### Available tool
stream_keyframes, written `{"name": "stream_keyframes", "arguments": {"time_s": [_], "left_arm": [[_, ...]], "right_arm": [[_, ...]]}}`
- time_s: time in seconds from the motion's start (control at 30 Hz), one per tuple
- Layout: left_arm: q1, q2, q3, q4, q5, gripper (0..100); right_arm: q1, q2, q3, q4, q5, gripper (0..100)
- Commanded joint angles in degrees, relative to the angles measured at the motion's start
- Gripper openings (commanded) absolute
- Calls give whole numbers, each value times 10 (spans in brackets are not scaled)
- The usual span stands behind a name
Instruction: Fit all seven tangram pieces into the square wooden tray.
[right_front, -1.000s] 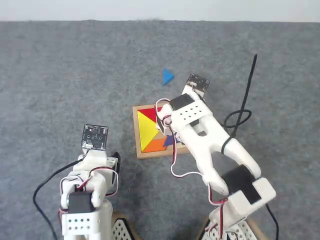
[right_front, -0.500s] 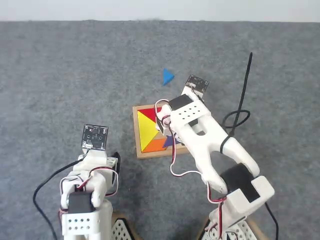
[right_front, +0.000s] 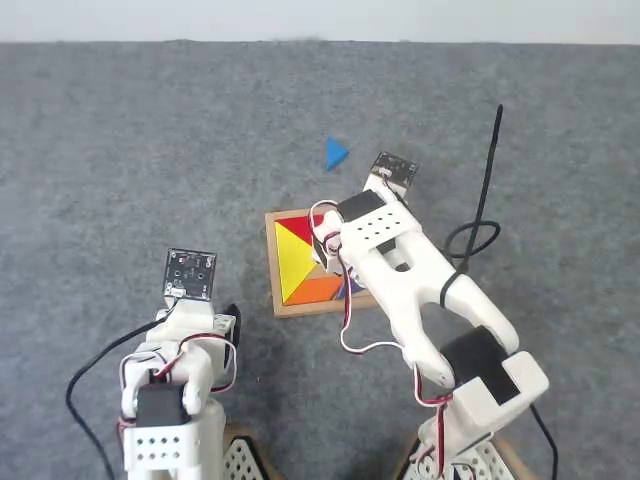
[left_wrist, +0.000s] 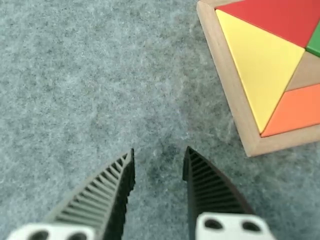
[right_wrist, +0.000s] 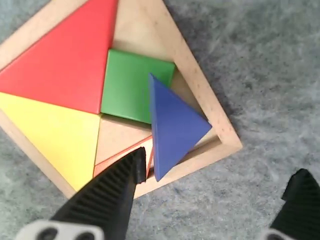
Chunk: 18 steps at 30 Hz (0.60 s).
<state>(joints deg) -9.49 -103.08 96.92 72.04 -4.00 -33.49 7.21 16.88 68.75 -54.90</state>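
Note:
The square wooden tray (right_wrist: 200, 95) holds a red triangle (right_wrist: 65, 60), a yellow triangle (right_wrist: 55, 140), a green square (right_wrist: 132, 82) and an orange piece (left_wrist: 300, 107). A dark blue triangle (right_wrist: 172, 125) lies askew in it, overlapping the green square's edge. My right gripper (right_wrist: 210, 195) hovers open above the tray's corner, holding nothing. From above, the right arm (right_front: 400, 270) covers the right part of the tray (right_front: 272, 270). A small light blue triangle (right_front: 336, 153) lies on the carpet beyond the tray. My left gripper (left_wrist: 157, 157) is open over bare carpet, short of the tray's rim (left_wrist: 227, 85).
Grey carpet covers the whole table. A black cable (right_front: 480, 230) loops to the right of the right arm. The left arm (right_front: 175, 390) sits at the near left, with open carpet to its left and beyond it.
The right arm has shifted slightly over the tray and its cable has swung a little to the left. The left arm has not moved.

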Motion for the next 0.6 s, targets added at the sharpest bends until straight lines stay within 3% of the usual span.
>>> {"name": "stream_keyframes", "arguments": {"time_s": [0.0, 0.13, 0.23, 0.33, 0.43, 0.57], "left_arm": [[2, -16, -5, 5, -4, 153], [2, -16, -5, 5, -4, 153], [2, -16, -5, 5, -4, 153], [2, -16, -5, 5, -4, 153], [2, -16, -5, 5, -4, 153], [3, -16, -5, 5, -4, 153]], "right_arm": [[0, -16, -21, -2, -3, 402], [1, -89, -19, -1, 32, 309], [1, -163, -14, -7, 100, 153], [4, -206, 9, -46, 238, 4], [0, -213, 68, -124, 395, 26], [7, -198, 148, -248, 440, 7]]}}
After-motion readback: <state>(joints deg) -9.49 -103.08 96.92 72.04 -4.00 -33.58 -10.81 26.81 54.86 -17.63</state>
